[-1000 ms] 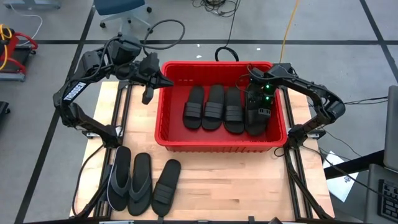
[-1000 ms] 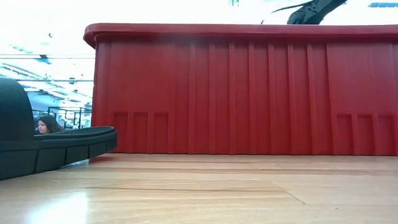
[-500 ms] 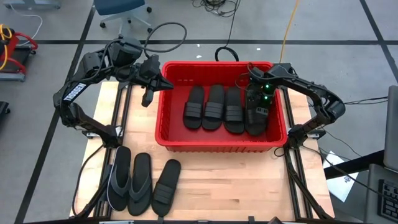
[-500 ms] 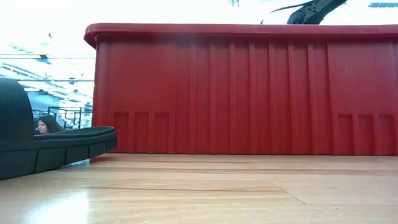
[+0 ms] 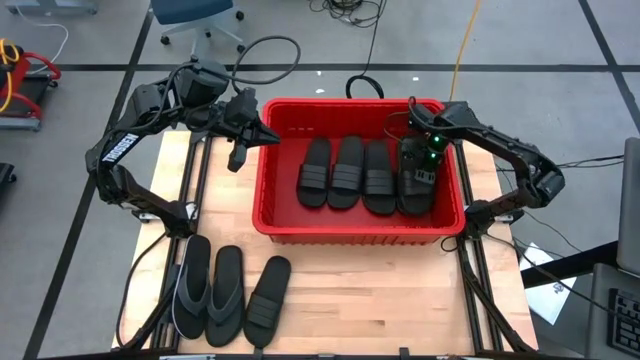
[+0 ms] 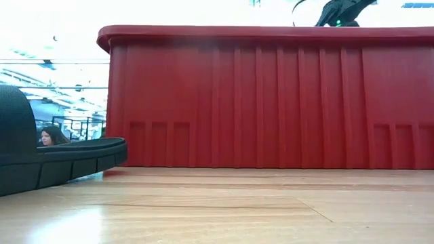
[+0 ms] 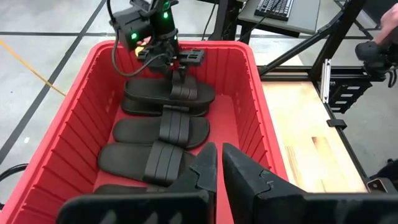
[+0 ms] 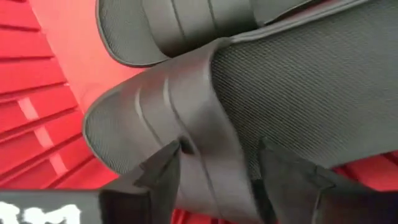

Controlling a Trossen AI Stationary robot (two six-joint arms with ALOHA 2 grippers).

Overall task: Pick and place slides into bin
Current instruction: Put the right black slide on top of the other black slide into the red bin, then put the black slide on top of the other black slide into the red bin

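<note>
The red bin point(image 5: 355, 225) stands at the table's far middle and holds several black slides side by side. My right gripper point(image 8: 217, 180) hangs open over the rightmost slide point(image 5: 412, 188), one finger on each side of its ribbed band strap point(image 7: 185, 89). That slide lies on another slide in the bin. My left gripper point(image 7: 219, 168) is shut and holds nothing, above the bin's far left corner point(image 5: 262, 108). Three more slides point(image 5: 225, 295) lie flat on the table at the near left. My right gripper comes at the rightmost slide from above, pointing down. Its open fingers point(image 8: 160, 169) straddle the band strap point(image 8: 205, 124). I cannot tell whether they touch it.
The bin's tall red wall point(image 6: 271, 102) fills the low view, with one slide's sole point(image 6: 61, 159) on the wood at the left. Bare wood lies between the bin and the near edge. A person shows far off in the room behind.
My right gripper has opened and let go of the rightmost slide, which now rests in the bin. The bin has slid a little toward the table's right edge.
</note>
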